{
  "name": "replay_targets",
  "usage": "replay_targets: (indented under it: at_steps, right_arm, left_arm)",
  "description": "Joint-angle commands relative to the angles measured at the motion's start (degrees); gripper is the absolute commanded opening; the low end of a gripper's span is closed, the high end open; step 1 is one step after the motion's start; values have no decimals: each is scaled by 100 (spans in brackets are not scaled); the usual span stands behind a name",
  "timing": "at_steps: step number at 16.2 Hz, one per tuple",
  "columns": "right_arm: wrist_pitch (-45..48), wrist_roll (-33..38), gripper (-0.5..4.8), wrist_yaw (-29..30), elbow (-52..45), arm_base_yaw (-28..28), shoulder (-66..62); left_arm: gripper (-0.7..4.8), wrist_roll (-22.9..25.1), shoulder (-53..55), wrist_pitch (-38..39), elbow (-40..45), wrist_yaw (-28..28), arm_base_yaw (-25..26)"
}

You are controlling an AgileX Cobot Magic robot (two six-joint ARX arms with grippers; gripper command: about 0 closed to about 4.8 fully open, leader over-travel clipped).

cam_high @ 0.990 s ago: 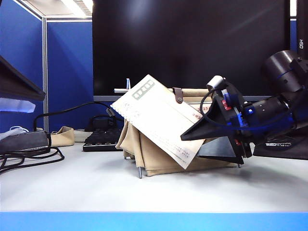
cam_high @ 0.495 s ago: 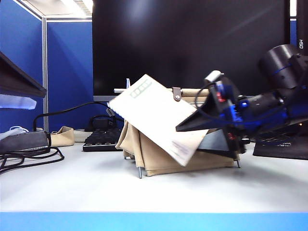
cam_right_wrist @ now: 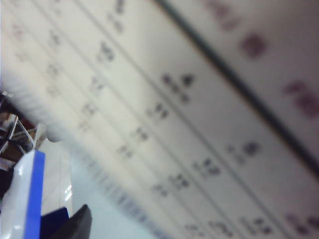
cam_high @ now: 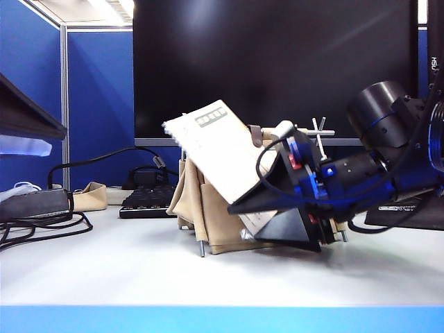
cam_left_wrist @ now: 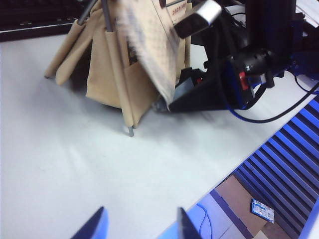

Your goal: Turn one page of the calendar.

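The calendar (cam_high: 208,215), a beige canvas sling on thin silver rods, stands at the table's middle. Its white page (cam_high: 218,149) is lifted off the stack and leans steeply, printed side toward the front. My right gripper (cam_high: 241,222) reaches in from the right with its jaws about half open. Its upper finger lies across the page's lower part, and the page's bottom corner shows between the two fingers. The right wrist view is filled by the blurred page (cam_right_wrist: 189,109), with one fingertip (cam_right_wrist: 75,224) showing. My left gripper (cam_left_wrist: 139,226) hangs open over the table's front edge, well short of the calendar (cam_left_wrist: 107,74).
A large black monitor (cam_high: 277,62) stands right behind the calendar. A black keyboard (cam_high: 146,201), a tan pouch (cam_high: 90,196) and loose cables (cam_high: 41,225) lie at the back left. The table's blue front edge (cam_high: 222,319) runs along the near side.
My right gripper has moved left and a little lower along the calendar's front. The page has swung steeper, its lower edge carried left. The left gripper has stayed still.
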State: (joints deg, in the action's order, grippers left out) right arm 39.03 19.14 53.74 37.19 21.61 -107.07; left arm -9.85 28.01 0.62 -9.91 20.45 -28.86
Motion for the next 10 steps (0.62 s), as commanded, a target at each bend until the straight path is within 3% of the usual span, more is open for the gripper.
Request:
replay_targets:
  at_steps: [1, 2, 6, 7, 8, 9, 10]
  right_arm:
    - [570, 411, 236, 20, 11, -13, 24]
    - [667, 503, 209, 20, 11, -15, 22]
    - [726, 514, 205, 31, 9, -31, 17]
    - [793, 544, 145, 44, 9, -31, 17]
    - [872, 649, 36, 39, 9, -31, 17]
    - [942, 726, -1, 46, 9, -31, 17]
    - [1049, 887, -1, 109, 9, -31, 17]
  left_arm:
    - [186, 44, 0, -98, -11, 35, -7]
    - [186, 44, 0, -98, -11, 35, -7]
    - [186, 42, 0, -98, -11, 35, -7]
    - [186, 44, 0, -96, -11, 35, -7]
    - [186, 44, 0, -96, -11, 35, -7]
    - [186, 44, 0, -96, -11, 35, -7]
    - [186, 46, 0, -96, -11, 35, -7]
